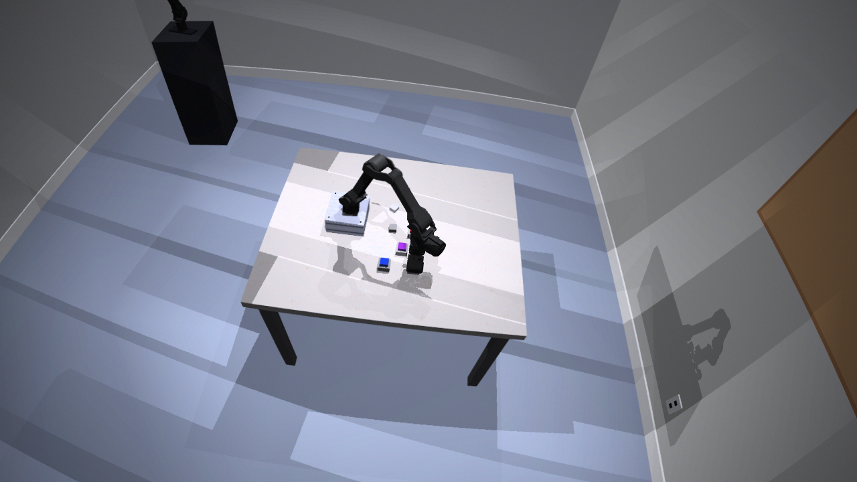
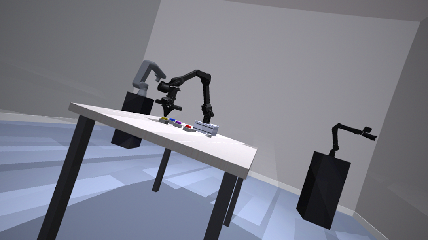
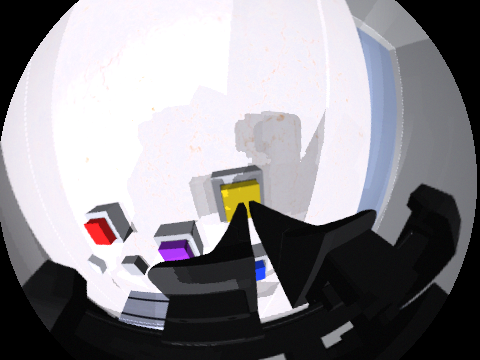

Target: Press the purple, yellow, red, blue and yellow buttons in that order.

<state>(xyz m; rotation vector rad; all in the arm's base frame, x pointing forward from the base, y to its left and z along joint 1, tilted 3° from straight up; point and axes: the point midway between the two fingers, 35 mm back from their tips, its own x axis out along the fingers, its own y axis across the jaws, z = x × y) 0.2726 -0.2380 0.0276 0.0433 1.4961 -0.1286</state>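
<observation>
The gripper [image 1: 415, 270] [image 2: 165, 115] [image 3: 246, 207] is closed, holding nothing, its tips pointing down just above the yellow button [image 2: 164, 118] [image 3: 240, 195]. The button sits inward from the tabletop's [image 1: 467, 299] [image 2: 129, 122] long edge, near the purple button [image 1: 402, 246] [image 2: 178, 122] [image 3: 175, 250].

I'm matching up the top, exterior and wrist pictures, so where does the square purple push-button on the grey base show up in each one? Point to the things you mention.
Top: the square purple push-button [image 1: 402, 246] [image 2: 178, 122] [image 3: 175, 250] is just below centre, right of the blue one.
Exterior: near centre on the tabletop, between the blue and red ones.
Wrist: lower left of centre, partly covered by a black finger.
Shared landmark: the square blue push-button [image 1: 383, 262] [image 2: 172, 119] [image 3: 260, 270].
</observation>
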